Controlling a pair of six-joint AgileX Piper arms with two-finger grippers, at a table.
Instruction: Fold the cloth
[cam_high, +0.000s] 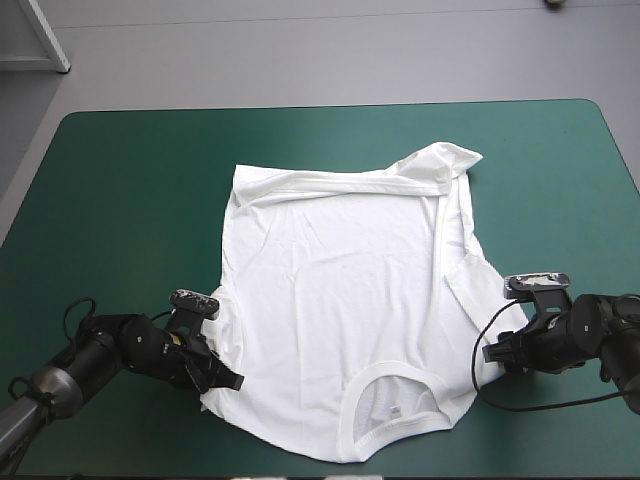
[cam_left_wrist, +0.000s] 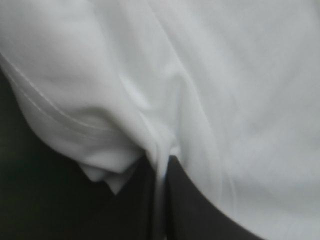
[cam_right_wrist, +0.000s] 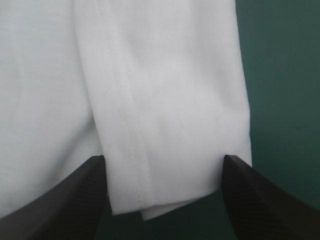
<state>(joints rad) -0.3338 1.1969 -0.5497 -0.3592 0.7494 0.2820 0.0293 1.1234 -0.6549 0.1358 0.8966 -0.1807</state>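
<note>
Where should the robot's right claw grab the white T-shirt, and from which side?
Probably the stitched end of the sleeve, coming in from the table's right edge. That end lies flat on the teal-green cover, poking out from the T-shirt, and the open right gripper has a finger on each side of it, so it only needs to pinch.

High camera above, behind, on the whole T-shirt (cam_high: 345, 320); wrist cameras close at its sides.

Evenly and brightly lit from above in high view. Only faint, soft shadows along folds of T-shirt (cam_high: 340, 300). Deep shade beneath it in left wrist view.
</note>
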